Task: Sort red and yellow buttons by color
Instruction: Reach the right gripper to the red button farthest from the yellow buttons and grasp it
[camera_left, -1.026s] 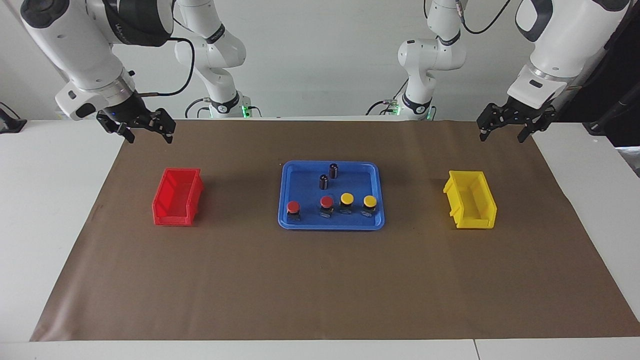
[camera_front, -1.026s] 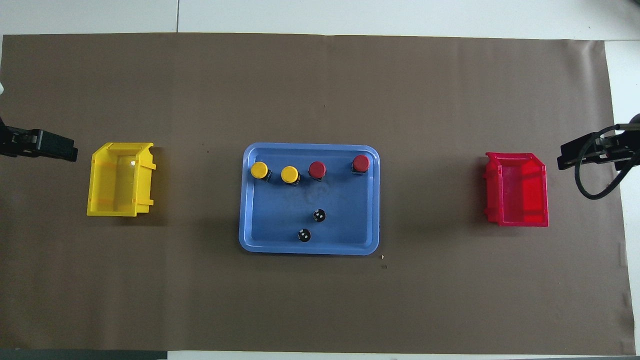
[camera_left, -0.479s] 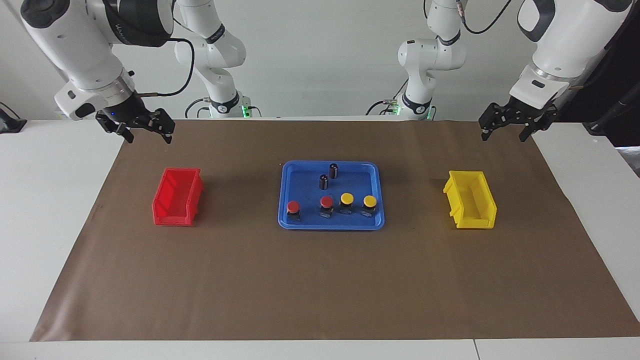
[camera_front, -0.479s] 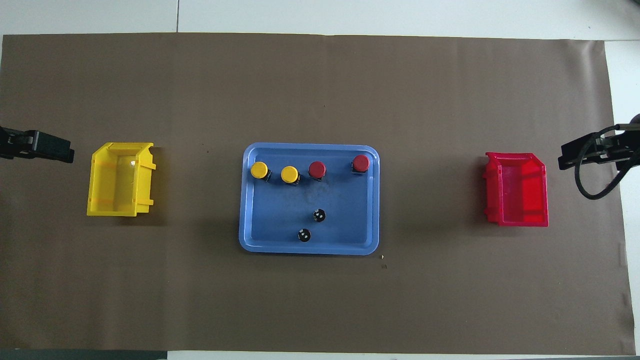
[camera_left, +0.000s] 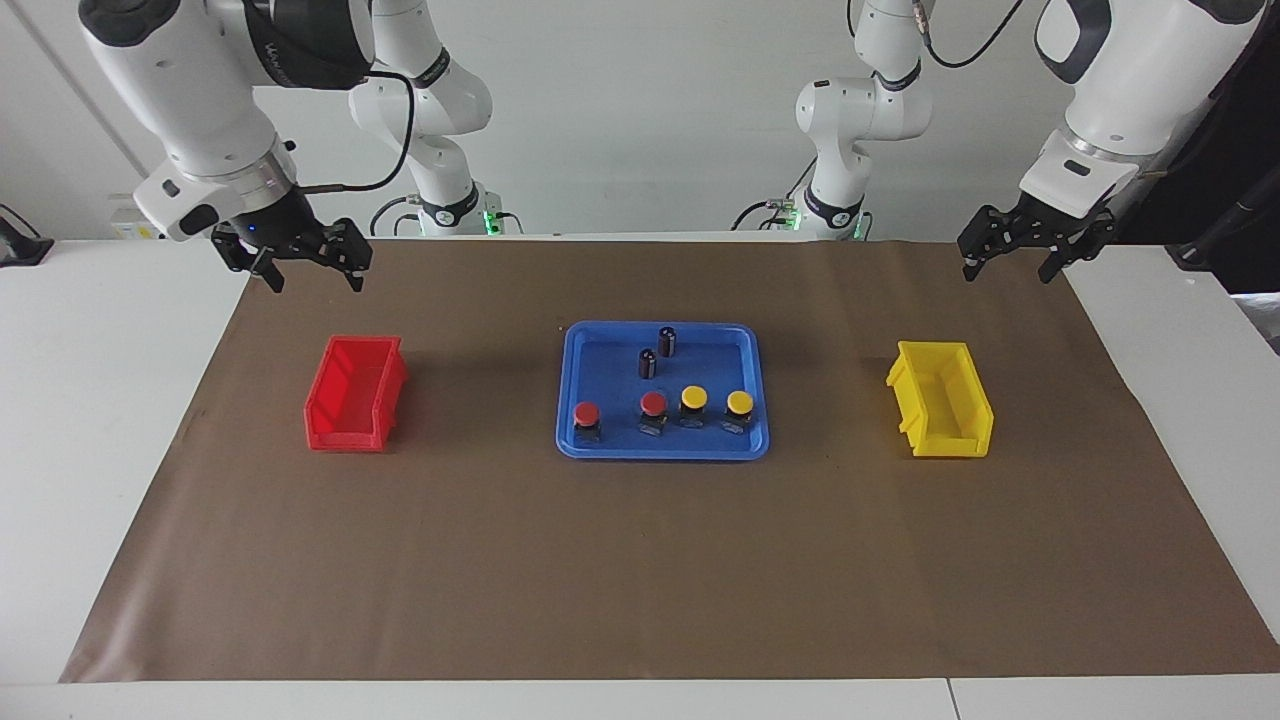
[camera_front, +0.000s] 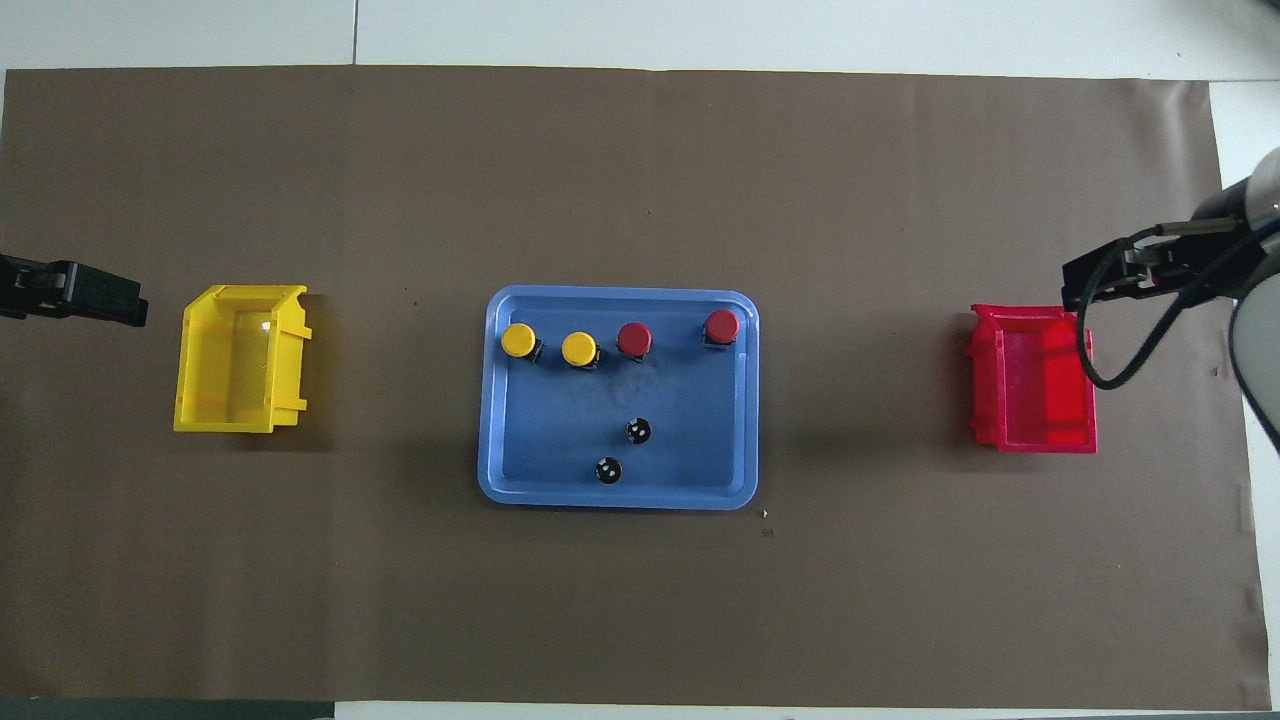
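Right gripper (camera_left: 312, 268), fingers spread and empty, hangs over the mat's edge beside the red bin (camera_left: 355, 407), left gripper (camera_left: 1010, 257) likewise spread and waiting; the red and yellow buttons (camera_left: 662, 411), below in the blue tray (camera_left: 580, 345), stand so close that a descending finger might topple a neighbour.

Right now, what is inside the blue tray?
The blue tray holds two yellow buttons, two red buttons and two dark cylinders. Their undersides are hidden.

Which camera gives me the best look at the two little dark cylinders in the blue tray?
The facing view: the two dark cylinders show their upright sides, standing in the blue tray nearer the robots than the buttons. The overhead view shows only their round tops.
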